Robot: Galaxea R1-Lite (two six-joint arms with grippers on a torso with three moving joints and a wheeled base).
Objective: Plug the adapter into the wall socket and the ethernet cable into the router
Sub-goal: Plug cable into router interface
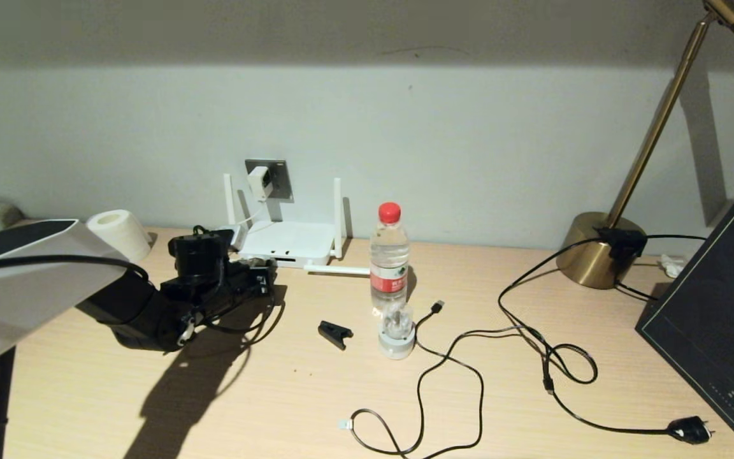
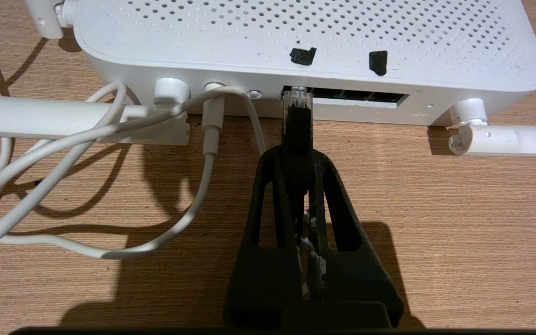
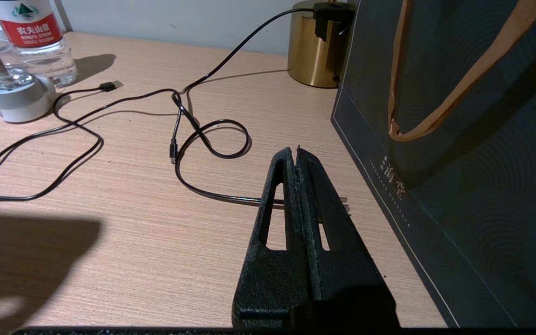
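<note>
The left gripper [image 2: 298, 139] pinches the ethernet cable [image 2: 297, 114] — its clear tip at the router [image 2: 296, 42] ports; the right gripper [image 3: 297, 153] is pressed together.

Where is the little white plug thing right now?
The adapter is plugged into the wall socket on the wall, seen in the head view left of centre, just above the router.
</note>
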